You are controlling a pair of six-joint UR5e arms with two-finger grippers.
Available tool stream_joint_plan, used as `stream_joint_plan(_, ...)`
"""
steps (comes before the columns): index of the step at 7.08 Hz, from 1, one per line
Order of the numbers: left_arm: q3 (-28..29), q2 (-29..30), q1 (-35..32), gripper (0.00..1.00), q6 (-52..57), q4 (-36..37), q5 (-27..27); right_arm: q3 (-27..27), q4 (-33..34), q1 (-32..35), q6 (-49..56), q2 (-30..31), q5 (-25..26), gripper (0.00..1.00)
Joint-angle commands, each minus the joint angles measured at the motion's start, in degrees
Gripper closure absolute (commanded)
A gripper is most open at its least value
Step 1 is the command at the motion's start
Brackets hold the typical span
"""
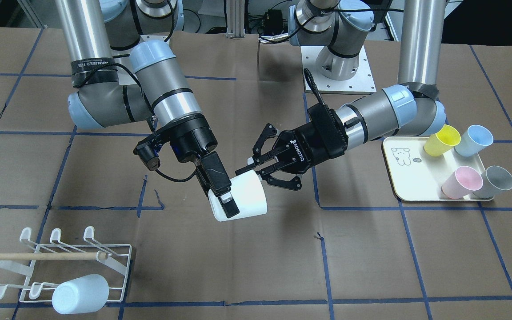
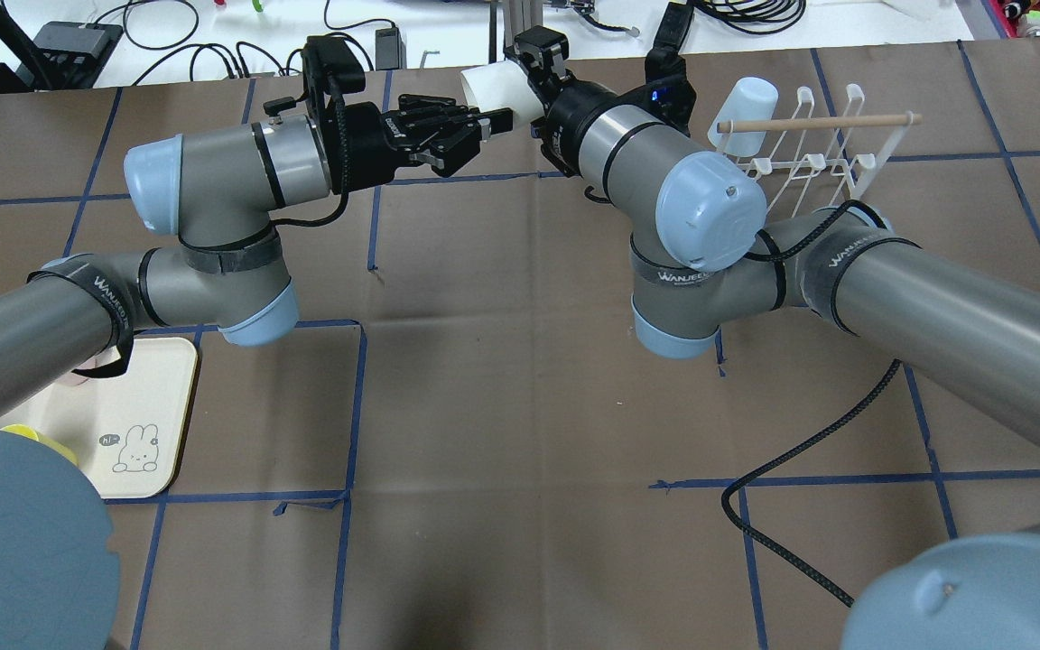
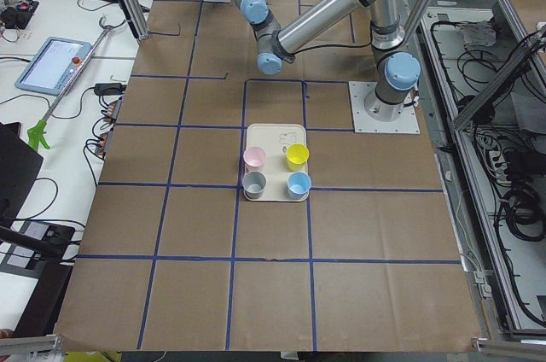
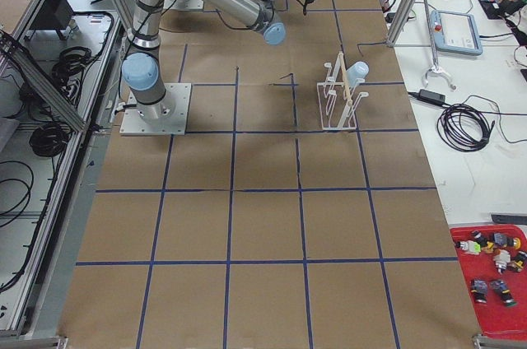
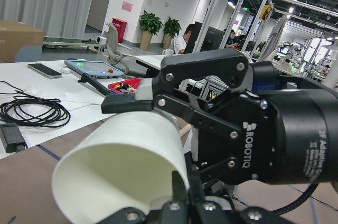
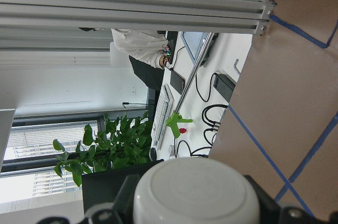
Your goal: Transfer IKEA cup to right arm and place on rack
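A white IKEA cup (image 1: 242, 195) hangs tilted above the table's middle, between both grippers. My right gripper (image 1: 227, 206), the one with flat straight fingers, grips the cup's base end from the outside. My left gripper (image 1: 258, 174), the ROBOTIQ one, has its fingers nearly shut at the cup's rim. In the left wrist view one linkage finger lies flush along the cup (image 5: 121, 166). The right wrist view shows the cup's base (image 6: 195, 192) between dark fingers. The white wire rack (image 1: 125, 246) with its wooden dowel (image 1: 38, 256) stands on the table under the right arm.
A pale cup (image 1: 80, 293) lies on the rack's front prongs. The cream tray (image 1: 409, 178) under the left arm holds yellow (image 1: 442, 140), blue (image 1: 474, 140), pink (image 1: 462, 182) and grey (image 1: 497, 181) cups. Blue tape lines cross the brown table.
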State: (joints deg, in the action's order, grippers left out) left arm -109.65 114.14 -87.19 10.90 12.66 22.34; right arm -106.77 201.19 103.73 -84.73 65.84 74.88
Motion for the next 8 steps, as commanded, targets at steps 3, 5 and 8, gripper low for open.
stream_joint_plan(3,0.13,-0.85,0.09,0.11,-2.01,0.09,2.88,0.07,0.0,-0.02,0.01,0.0,-0.44,0.7)
stream_joint_plan(5,-0.48,-1.46,2.79,0.02,-3.52,0.44,1.93,0.33,0.0,-0.02,0.1,-0.01,-0.44,0.71)
stream_joint_plan(8,-1.1,-1.47,13.43,0.03,-3.69,1.23,-8.78,0.34,0.0,-0.2,0.18,0.08,-0.52,0.74)
